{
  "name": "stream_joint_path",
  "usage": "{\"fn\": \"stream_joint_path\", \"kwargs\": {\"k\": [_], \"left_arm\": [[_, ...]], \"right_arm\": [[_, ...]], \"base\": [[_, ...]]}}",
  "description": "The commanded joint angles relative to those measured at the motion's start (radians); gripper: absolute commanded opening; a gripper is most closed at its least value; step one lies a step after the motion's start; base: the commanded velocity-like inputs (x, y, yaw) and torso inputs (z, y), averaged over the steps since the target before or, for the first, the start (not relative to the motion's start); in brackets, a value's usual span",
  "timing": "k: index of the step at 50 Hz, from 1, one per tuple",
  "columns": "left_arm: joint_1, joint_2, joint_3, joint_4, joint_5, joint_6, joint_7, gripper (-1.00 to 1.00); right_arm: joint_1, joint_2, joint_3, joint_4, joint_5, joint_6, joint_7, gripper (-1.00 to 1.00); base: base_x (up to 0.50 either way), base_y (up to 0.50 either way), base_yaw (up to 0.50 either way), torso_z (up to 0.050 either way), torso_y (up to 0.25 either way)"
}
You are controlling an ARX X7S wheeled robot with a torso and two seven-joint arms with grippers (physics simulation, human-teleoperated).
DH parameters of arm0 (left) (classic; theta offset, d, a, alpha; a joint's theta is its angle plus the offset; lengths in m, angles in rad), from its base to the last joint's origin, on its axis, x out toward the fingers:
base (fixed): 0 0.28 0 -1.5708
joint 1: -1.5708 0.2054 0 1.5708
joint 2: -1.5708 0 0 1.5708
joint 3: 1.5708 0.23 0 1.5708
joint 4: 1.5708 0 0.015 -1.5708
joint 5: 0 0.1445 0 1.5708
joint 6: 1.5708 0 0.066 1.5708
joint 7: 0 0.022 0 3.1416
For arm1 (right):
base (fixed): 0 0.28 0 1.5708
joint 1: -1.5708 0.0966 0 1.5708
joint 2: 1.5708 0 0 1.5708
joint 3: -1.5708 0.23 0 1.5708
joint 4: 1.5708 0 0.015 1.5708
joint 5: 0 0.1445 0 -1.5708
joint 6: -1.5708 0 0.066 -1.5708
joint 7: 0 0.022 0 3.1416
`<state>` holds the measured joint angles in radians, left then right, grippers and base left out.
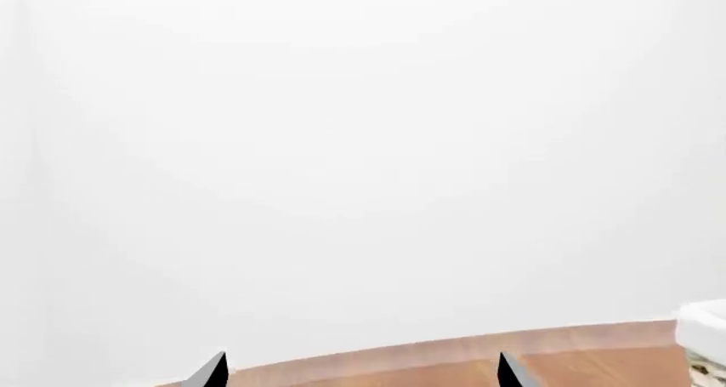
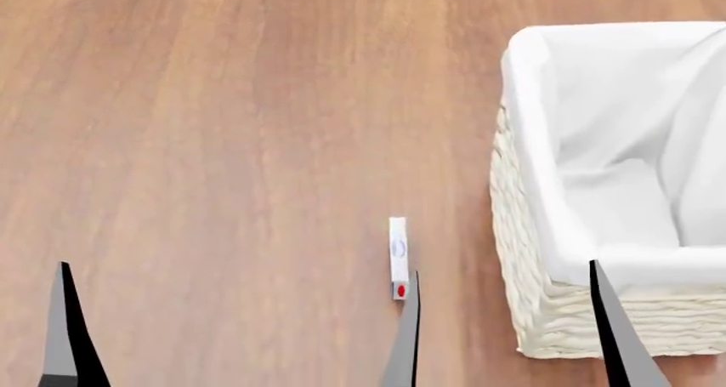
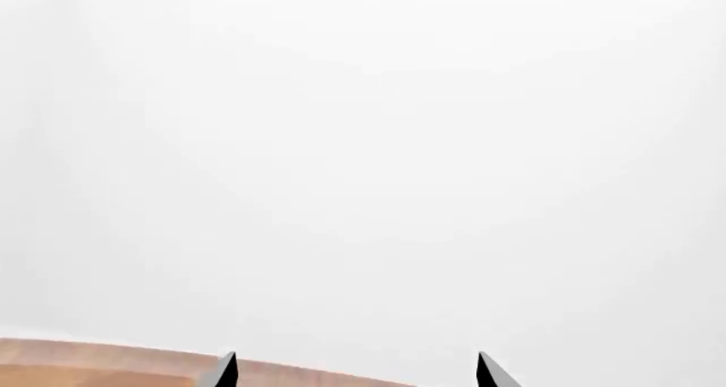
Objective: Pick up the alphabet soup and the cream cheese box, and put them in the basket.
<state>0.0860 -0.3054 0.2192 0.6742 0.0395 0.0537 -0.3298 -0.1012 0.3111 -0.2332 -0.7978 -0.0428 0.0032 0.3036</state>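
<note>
We see the cream cheese box (image 2: 399, 258) on the wooden desk (image 2: 227, 149), at nine o'clock from the basket (image 2: 545, 319). Both our left fingers (image 1: 216, 372) and right fingers (image 3: 488, 372) are spread wide and hold nothing.

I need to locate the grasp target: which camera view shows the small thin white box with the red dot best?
The head view: the small thin white cream cheese box stands on edge on the wooden table, left of the wicker basket. Neither wrist view shows it.

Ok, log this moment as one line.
small thin white cream cheese box: on wooden table, left of basket | cream-white wicker basket: empty | soup can: unseen | both tools: open, empty
</note>
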Motion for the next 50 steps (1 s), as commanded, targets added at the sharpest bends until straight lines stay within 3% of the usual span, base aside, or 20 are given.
{"fn": "stream_joint_path", "kwargs": {"k": [1,35,50], "left_arm": [[-0.005,-0.003,0.006,0.0,-0.001,-0.003,-0.003,1.0],[-0.007,-0.015,0.01,-0.008,-0.009,0.002,-0.018,1.0],[-0.003,-0.021,0.01,-0.017,-0.024,0.033,-0.023,1.0]], "right_arm": [[0.005,0.005,0.0,-0.001,0.005,0.006,0.004,1.0],[0.014,0.013,-0.014,0.006,0.006,0.006,0.017,1.0],[0.019,0.011,-0.012,0.01,0.019,0.02,0.027,1.0]], "base": [[0.0,0.0,0.0,0.0,-0.139],[0.0,0.0,0.0,0.0,-0.138],[0.0,0.0,0.0,0.0,-0.004]]}}
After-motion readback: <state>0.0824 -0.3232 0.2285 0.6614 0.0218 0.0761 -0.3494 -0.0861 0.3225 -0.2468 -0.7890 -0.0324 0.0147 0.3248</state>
